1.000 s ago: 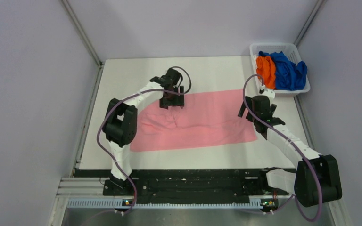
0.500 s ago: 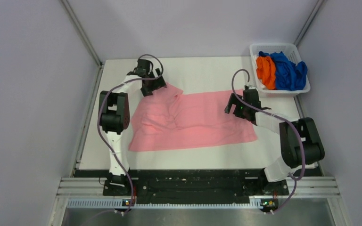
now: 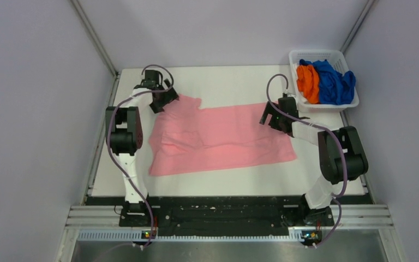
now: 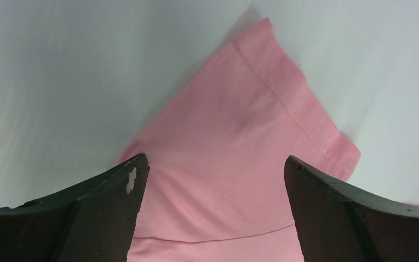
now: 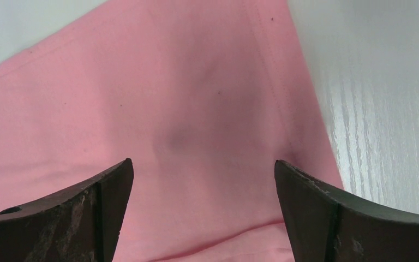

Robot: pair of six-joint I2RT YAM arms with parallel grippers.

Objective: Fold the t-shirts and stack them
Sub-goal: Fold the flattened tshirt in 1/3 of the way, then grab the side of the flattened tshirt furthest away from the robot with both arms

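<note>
The pink t-shirt point(image 3: 223, 139) lies spread flat on the table point(image 3: 229, 82), one corner near the white basket point(image 3: 297, 57) holding the orange t-shirt point(image 3: 308, 82) and blue t-shirt point(image 3: 333, 82). The right gripper point(image 3: 270, 117), jaws spread and empty, is over that corner. The left gripper point(image 3: 165, 100), likewise spread and empty, is over the sleeve farthest from the basket.
</note>
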